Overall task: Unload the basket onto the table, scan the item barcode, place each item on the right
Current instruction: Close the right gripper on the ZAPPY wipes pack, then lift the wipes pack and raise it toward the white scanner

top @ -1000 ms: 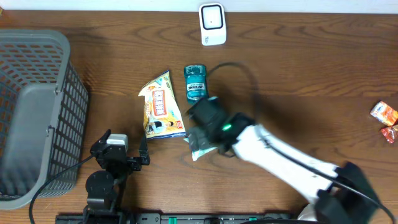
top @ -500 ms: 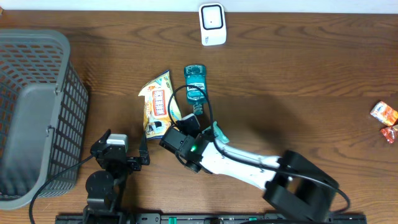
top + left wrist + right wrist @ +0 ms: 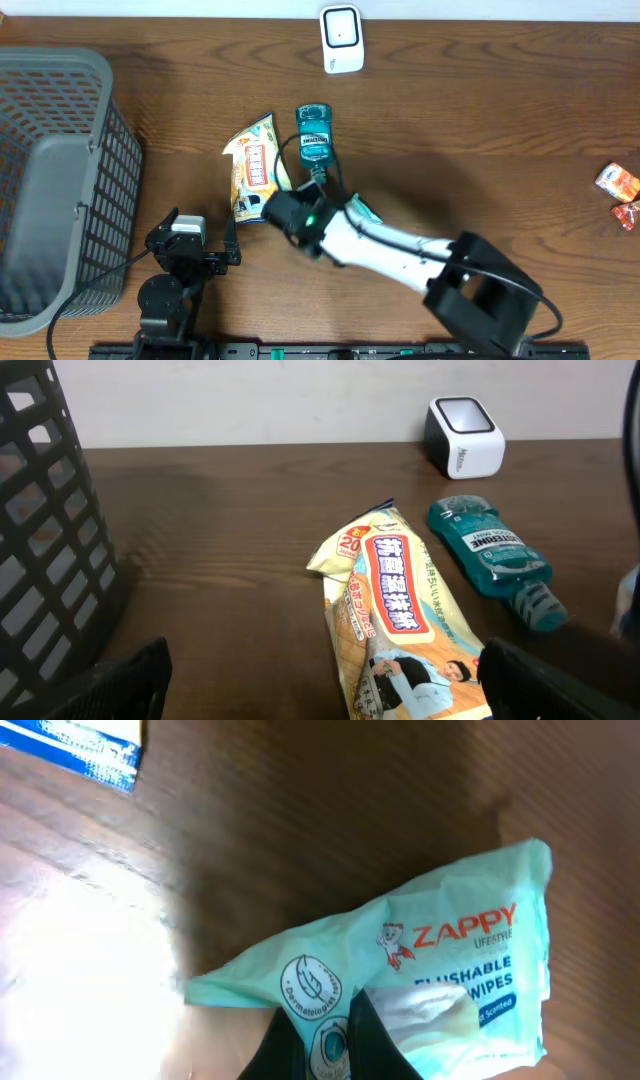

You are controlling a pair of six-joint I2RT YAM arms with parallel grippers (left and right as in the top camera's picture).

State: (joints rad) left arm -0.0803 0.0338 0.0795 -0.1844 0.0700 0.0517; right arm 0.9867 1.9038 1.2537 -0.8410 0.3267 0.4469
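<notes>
The item in hand is a mint-green pack of flushable wipes (image 3: 440, 970). My right gripper (image 3: 328, 1012) is shut on the pack's near edge, one black finger (image 3: 285, 1050) on each side. In the overhead view only a corner of the pack (image 3: 362, 211) shows beside the right arm, whose gripper (image 3: 340, 215) sits mid-table. No barcode shows on the pack's visible face. The white scanner (image 3: 341, 38) stands at the table's far edge, also seen from the left wrist as the scanner (image 3: 464, 436). My left gripper (image 3: 320, 695) rests open near the front edge, holding nothing.
A yellow snack bag (image 3: 258, 170) and a teal mouthwash bottle (image 3: 314, 132) lie just beyond the right gripper. A grey mesh basket (image 3: 60, 180) fills the left side. Two orange packets (image 3: 617, 180) lie at the far right edge.
My right gripper went from open to shut, taking hold of the wipes pack. The right arm lowered and turned its gripper. The left arm has not moved.
</notes>
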